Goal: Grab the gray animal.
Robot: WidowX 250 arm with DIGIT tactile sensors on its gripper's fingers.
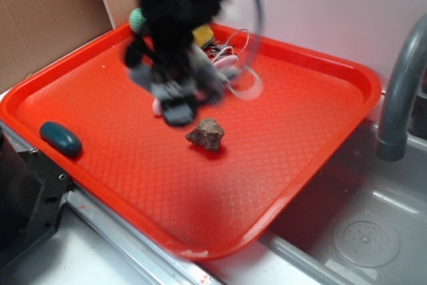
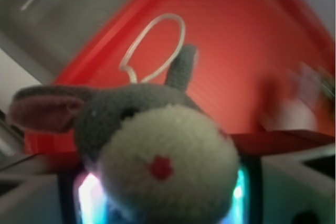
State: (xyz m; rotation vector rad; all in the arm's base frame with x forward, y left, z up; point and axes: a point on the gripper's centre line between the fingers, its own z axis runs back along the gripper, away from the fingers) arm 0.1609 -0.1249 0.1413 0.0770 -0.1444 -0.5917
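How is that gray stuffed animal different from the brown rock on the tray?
The gray animal looks soft and fuzzy, with a white face, a red nose and ears; the brown rock is lumpy and jagged. The gray animal sits right in the gripper, seemingly held above the tray, while the brown rock lies untouched on the red tray. The gray animal carries a white string loop; the brown rock has none. Both are small.

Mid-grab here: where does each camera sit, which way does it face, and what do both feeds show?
Exterior: off the robot, high at the tray's near corner, looking down across the red tray, brown rock and sink; the blurred arm and gripper show.
Wrist: on the gripper, looking past its fingers at the gray animal filling the frame, tray behind; only gripper edges show at the bottom.
Shared: gray animal with its white string loop, the tray.
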